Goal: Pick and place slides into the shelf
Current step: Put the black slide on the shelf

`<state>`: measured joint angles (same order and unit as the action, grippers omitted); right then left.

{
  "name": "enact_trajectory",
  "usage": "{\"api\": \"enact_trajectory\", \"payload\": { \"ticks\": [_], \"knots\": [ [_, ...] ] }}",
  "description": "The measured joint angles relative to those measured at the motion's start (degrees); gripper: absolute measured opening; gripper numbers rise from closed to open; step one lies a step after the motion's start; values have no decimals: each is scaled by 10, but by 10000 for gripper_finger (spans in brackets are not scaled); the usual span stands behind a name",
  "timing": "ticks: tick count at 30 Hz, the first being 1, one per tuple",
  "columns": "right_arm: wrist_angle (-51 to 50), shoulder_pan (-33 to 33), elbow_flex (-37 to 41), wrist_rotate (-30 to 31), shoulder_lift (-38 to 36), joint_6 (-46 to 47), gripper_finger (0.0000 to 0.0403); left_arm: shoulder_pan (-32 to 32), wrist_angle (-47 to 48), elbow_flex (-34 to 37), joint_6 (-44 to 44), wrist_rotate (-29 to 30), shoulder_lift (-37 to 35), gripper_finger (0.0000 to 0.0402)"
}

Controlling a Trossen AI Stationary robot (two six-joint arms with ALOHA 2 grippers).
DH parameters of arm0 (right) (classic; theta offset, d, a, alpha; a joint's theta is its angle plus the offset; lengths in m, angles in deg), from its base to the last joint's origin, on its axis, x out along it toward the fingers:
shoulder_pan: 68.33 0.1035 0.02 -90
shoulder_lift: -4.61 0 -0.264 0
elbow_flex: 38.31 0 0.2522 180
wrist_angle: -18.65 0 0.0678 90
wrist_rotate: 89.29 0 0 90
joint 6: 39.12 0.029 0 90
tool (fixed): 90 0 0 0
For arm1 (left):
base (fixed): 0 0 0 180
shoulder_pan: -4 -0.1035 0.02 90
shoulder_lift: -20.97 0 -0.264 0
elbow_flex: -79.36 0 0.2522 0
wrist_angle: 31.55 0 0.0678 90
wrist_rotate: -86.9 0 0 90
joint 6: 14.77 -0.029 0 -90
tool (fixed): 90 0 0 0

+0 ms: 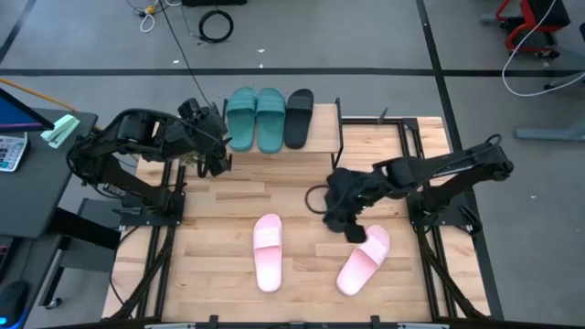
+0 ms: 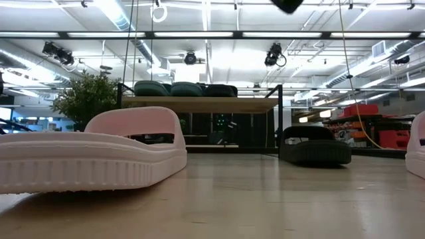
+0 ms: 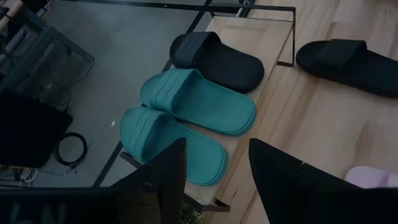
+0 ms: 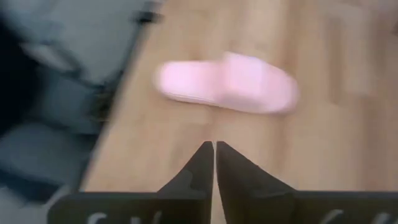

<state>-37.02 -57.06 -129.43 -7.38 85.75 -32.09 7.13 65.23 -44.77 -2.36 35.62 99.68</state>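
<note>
Six slides show in all: two teal, two black, two light pink. The two teal slides (image 1: 257, 118) lie side by side on the shelf (image 1: 322, 133), its light wooden top board at the table's far edge, with one black slide (image 1: 298, 117) just beside them on the same board. All three have their long axes parallel, running from the table's far edge toward its near edge, with the straps at the far ends.

The left gripper (image 3: 214, 180) hangs just beside the near end of the teal pair, over the shelf's left corner, its two dark fingers (image 3: 163, 180) standing apart with nothing between them.

The second black slide (image 3: 348, 65) lies on the table (image 1: 219, 265) near the shelf's right leg, under the right arm in the high view, so which way it points cannot be told there.

The right gripper (image 4: 214, 163) hovers above the table's right middle, its fingertips almost together and gripping nothing. One pink slide (image 1: 364, 260) lies just nearer than this gripper, tilted, its strap end toward the gripper. The other pink slide (image 1: 267, 251) lies well to that gripper's left, its long axis running far to near with the strap at the far end.
</note>
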Motion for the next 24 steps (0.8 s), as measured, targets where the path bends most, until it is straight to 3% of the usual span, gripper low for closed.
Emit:
{"api": "enact_trajectory", "payload": {
  "ticks": [6,17,24],
  "knots": [
    [-28,5,0,127,44,4,74,0,0,0,2,0,0,177],
    [-110,29,0,217,152,58,185,0,1,0,4,0,0,179],
    [-163,65,0,333,210,215,200,0,14,0,4,0,0,179]
  ]
}}
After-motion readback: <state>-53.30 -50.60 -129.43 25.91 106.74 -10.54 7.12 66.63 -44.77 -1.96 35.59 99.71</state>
